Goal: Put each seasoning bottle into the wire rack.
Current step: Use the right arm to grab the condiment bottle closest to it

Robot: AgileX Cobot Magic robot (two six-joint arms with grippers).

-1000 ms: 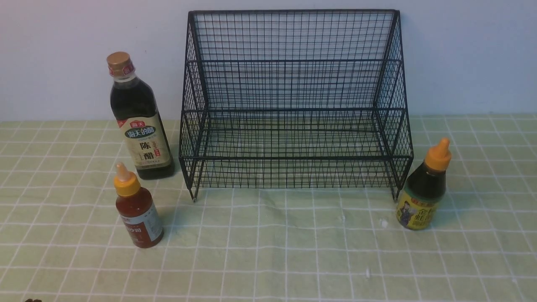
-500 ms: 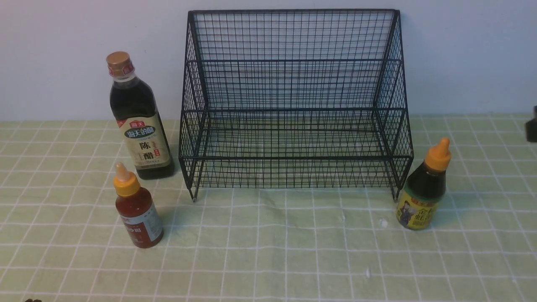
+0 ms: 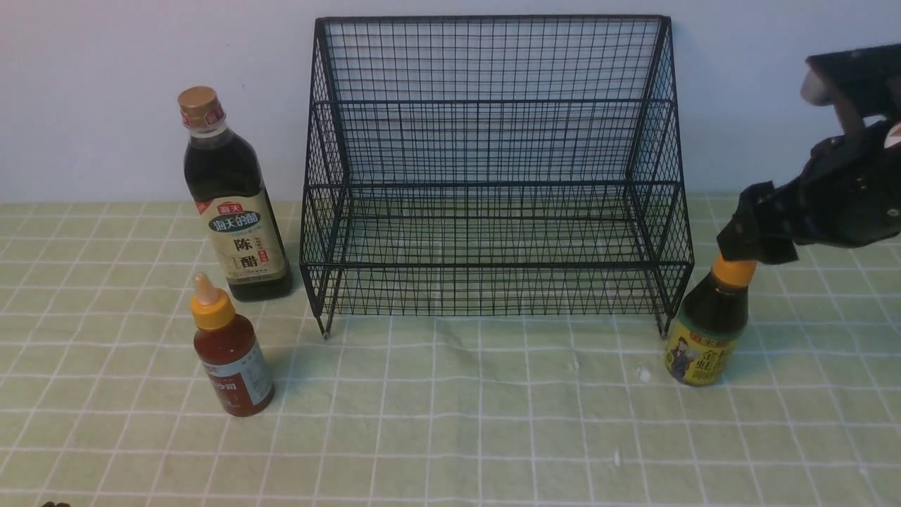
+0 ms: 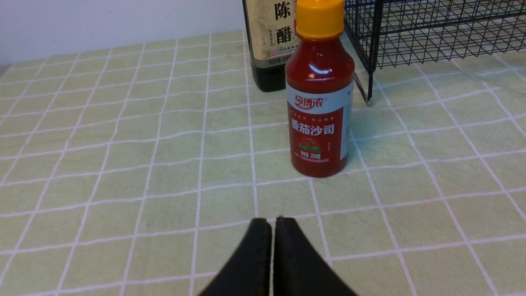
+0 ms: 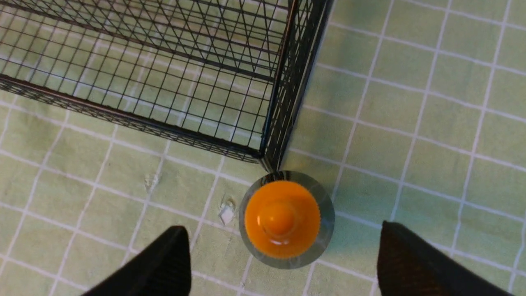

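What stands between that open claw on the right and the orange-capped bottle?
Nothing visible. The right gripper hangs open above the orange-capped bottle, a finger either side of its cap.

The black wire rack (image 3: 493,176) is stood against the wall. The tall vinegar bottle (image 3: 236,204) and the small red-sauce bottle (image 3: 231,359) are set upright to its left. The orange-capped dark-sauce bottle (image 3: 707,331) is stood upright just beside its front right leg.

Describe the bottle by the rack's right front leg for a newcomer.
Find the big black wire rack in the middle. At its right front leg stands a small dark-sauce bottle. It alone wears a yellow label, under an orange nozzle cap.
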